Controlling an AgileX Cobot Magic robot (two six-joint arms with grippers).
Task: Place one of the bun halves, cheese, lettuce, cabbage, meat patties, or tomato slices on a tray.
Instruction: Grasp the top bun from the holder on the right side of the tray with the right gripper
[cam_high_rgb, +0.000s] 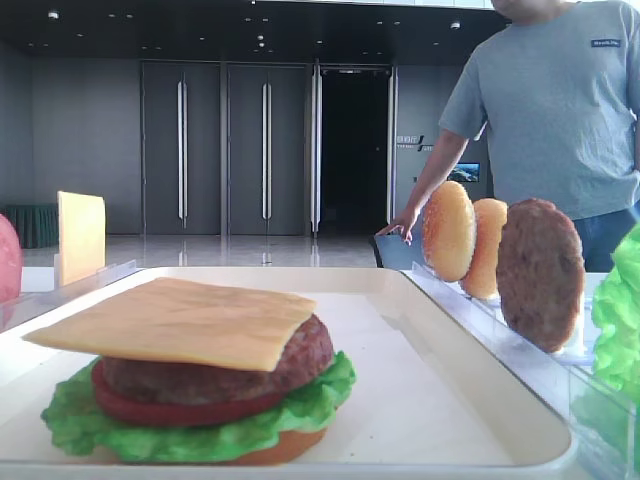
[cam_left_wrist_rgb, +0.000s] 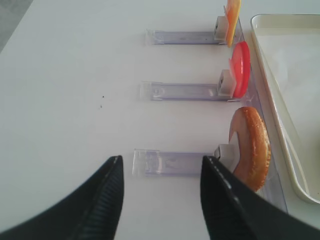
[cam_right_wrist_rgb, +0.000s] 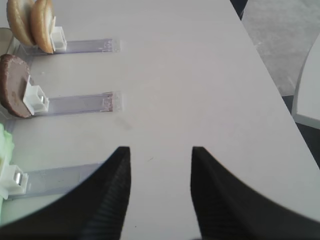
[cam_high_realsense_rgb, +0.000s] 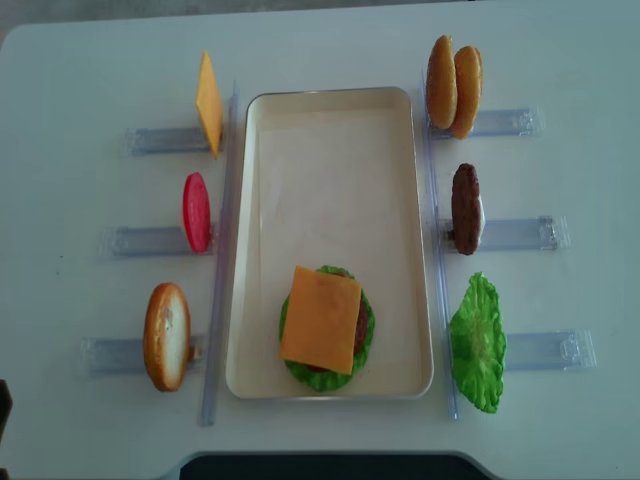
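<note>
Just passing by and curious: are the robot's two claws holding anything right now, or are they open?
Left gripper: open, holding nothing, above the table.
Right gripper: open, holding nothing, above the table.

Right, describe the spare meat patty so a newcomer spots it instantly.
Start at the cream tray in the middle of the table. On its right stand three clear racks; the patty sits upright in the middle one. It is the only dark brown disc there, between two tan buns and green lettuce.
</note>
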